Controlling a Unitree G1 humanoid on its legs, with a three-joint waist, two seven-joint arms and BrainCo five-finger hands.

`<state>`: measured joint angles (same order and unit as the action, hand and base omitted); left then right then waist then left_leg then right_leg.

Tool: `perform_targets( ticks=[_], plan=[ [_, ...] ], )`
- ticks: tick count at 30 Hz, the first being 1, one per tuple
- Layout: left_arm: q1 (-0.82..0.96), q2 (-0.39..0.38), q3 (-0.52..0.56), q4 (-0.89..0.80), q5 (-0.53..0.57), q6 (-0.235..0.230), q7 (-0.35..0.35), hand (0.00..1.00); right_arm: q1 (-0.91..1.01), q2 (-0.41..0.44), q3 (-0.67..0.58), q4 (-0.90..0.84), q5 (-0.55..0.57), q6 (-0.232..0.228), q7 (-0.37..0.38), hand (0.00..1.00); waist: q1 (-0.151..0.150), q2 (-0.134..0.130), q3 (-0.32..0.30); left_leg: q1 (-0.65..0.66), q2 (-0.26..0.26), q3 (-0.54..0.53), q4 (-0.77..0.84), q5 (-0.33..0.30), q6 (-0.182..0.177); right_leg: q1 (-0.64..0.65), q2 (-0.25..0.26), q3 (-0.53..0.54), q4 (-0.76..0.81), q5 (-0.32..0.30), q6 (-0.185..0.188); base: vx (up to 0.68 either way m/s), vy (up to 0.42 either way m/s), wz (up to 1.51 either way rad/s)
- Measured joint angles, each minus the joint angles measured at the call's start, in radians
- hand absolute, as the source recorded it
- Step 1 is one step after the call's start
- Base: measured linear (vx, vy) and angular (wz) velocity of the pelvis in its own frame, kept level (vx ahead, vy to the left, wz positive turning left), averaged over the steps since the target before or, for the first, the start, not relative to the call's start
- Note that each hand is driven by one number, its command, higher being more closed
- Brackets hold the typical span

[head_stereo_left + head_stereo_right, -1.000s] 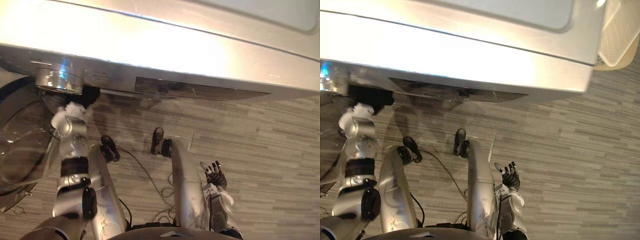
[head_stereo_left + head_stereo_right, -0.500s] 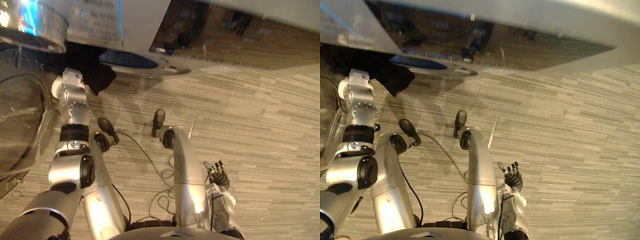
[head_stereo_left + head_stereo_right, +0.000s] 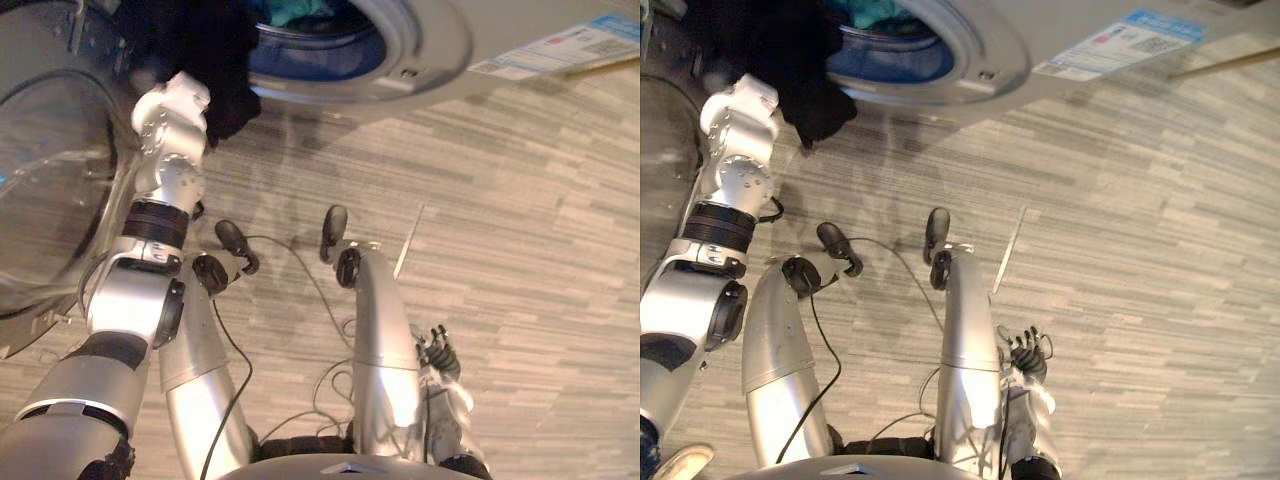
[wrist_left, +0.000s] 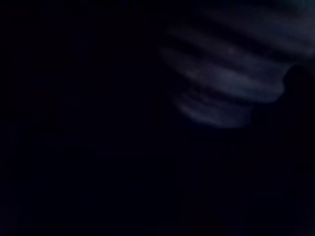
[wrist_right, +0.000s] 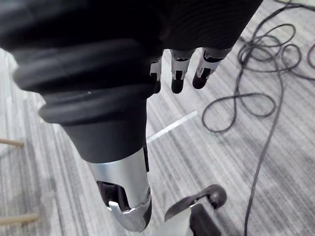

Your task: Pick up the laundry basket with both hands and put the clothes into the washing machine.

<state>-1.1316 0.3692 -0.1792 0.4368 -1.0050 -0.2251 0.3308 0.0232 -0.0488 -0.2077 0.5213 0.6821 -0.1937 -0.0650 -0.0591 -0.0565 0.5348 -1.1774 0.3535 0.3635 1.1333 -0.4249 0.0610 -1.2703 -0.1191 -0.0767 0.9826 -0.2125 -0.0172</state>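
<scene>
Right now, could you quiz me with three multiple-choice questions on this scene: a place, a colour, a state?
1. Where is the black garment? A on a table; B at the washing machine's opening; C on a chair.
2. What colour is the cloth inside the drum? A teal; B red; C yellow.
3. How is the right hand? A open and empty; B curled round a basket handle; C pinching a sock.
Answers: 1 B, it hangs at the opening's edge; 2 A, teal shows within the drum; 3 A, its fingers hang relaxed above the floor.
</scene>
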Motion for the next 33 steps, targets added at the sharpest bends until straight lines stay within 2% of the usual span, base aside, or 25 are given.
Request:
perform_targets(
  ticks=[1, 2, 3, 5, 7, 10, 12, 14, 17, 20, 24, 29, 33],
  plan=[
    [0.001, -0.018, -0.015, -0.142, 0.008, -0.025, -0.025, 1.0, -0.007, 0.002, 0.01, -0.006, 0.0, 0.002, 0.001, 0.0, -0.012, 0.001, 0.001, 0.007, -0.001, 0.01, 0.004, 0.002, 0.009, 0.006, -0.002, 0.006, -0.016, 0.023, 0.011, -0.08, 0.07, -0.19],
    [0.022, -0.055, -0.02, -0.245, 0.008, -0.047, -0.018, 1.0, -0.006, 0.002, 0.02, -0.008, -0.001, 0.002, 0.0, 0.0, -0.017, 0.001, 0.001, 0.031, -0.001, 0.022, -0.002, -0.002, 0.014, 0.021, -0.002, 0.011, -0.025, 0.034, 0.028, -0.08, 0.07, -0.17],
    [0.052, -0.079, -0.016, -0.247, 0.008, -0.048, -0.004, 1.0, -0.007, 0.002, 0.024, -0.013, -0.001, 0.002, -0.001, 0.0, -0.022, 0.002, 0.001, 0.047, -0.002, 0.028, -0.006, -0.002, 0.014, 0.032, -0.002, 0.014, -0.028, 0.036, 0.031, -0.06, 0.018, -0.19],
    [0.209, -0.141, 0.01, -0.328, 0.053, -0.08, -0.003, 1.0, 0.001, 0.002, 0.044, -0.036, -0.003, 0.001, -0.001, 0.0, -0.035, 0.003, 0.001, 0.086, -0.003, 0.033, -0.022, -0.002, 0.015, 0.061, 0.002, 0.014, -0.038, 0.036, 0.031, -0.01, -0.054, -0.13],
    [0.39, -0.231, 0.007, -0.468, 0.136, -0.089, 0.003, 1.0, 0.004, -0.001, 0.046, -0.042, -0.004, -0.001, -0.003, 0.0, -0.025, 0.004, 0.001, 0.135, -0.008, 0.039, -0.056, 0.003, 0.005, 0.094, 0.003, 0.013, -0.045, 0.026, 0.033, 0.0, -0.115, 0.02],
    [0.582, -0.255, -0.046, -0.563, 0.205, -0.092, -0.016, 1.0, 0.004, -0.004, 0.045, -0.043, -0.01, -0.012, -0.003, 0.0, -0.012, 0.009, -0.001, 0.188, -0.014, 0.034, -0.091, 0.017, -0.019, 0.138, 0.005, 0.005, -0.048, 0.005, 0.025, -0.02, -0.184, 0.13],
    [0.679, -0.263, -0.13, -0.64, 0.223, -0.092, -0.067, 1.0, 0.004, -0.014, 0.044, -0.043, -0.012, -0.021, -0.003, 0.0, 0.004, 0.022, -0.003, 0.206, -0.017, 0.017, -0.113, 0.027, -0.035, 0.164, 0.006, -0.01, -0.057, -0.003, 0.016, -0.04, -0.142, 0.16],
    [0.776, -0.286, -0.241, -0.668, 0.244, -0.087, -0.153, 1.0, 0.006, -0.022, 0.042, -0.042, -0.013, -0.023, -0.003, 0.0, 0.018, 0.039, -0.007, 0.229, -0.027, -0.007, -0.136, 0.037, -0.05, 0.197, 0.005, -0.029, -0.059, -0.021, 0.01, -0.05, -0.143, 0.26],
    [0.855, -0.311, -0.298, -0.649, 0.242, -0.054, -0.228, 1.0, 0.006, -0.039, 0.046, -0.042, -0.018, -0.029, -0.003, 0.0, 0.031, 0.052, -0.013, 0.255, -0.029, -0.014, -0.159, 0.047, -0.065, 0.221, 0.004, -0.042, -0.06, -0.035, -0.001, -0.03, -0.139, 0.11],
    [0.847, -0.327, -0.289, -0.591, 0.242, -0.034, -0.246, 1.0, 0.007, -0.045, 0.047, -0.042, -0.019, -0.03, -0.003, 0.0, 0.035, 0.072, -0.023, 0.254, -0.028, -0.025, -0.165, 0.052, -0.073, 0.222, 0.007, -0.05, -0.058, -0.042, -0.011, -0.02, -0.092, 0.04],
    [0.772, -0.354, -0.212, -0.475, 0.243, -0.018, -0.242, 1.0, 0.007, -0.047, 0.05, -0.044, -0.019, -0.03, -0.003, 0.0, 0.034, 0.079, -0.027, 0.253, -0.014, -0.03, -0.165, 0.054, -0.079, 0.222, 0.021, -0.054, -0.058, -0.045, -0.015, -0.03, -0.076, -0.06],
    [0.563, -0.359, -0.03, -0.282, 0.266, -0.014, -0.178, 1.0, 0.008, -0.048, 0.067, -0.044, -0.02, -0.029, -0.004, 0.0, 0.021, 0.08, -0.028, 0.238, 0.01, -0.038, -0.145, 0.048, -0.088, 0.213, 0.042, -0.062, -0.058, -0.044, -0.019, -0.06, -0.049, -0.1],
    [0.42, -0.315, 0.08, -0.171, 0.274, -0.014, -0.126, 1.0, 0.012, -0.055, 0.079, -0.057, -0.019, -0.028, -0.007, 0.0, 0.007, 0.082, -0.029, 0.196, 0.031, -0.036, -0.126, 0.043, -0.087, 0.172, 0.058, -0.058, -0.057, -0.037, -0.026, -0.05, -0.02, -0.17]
  ],
)
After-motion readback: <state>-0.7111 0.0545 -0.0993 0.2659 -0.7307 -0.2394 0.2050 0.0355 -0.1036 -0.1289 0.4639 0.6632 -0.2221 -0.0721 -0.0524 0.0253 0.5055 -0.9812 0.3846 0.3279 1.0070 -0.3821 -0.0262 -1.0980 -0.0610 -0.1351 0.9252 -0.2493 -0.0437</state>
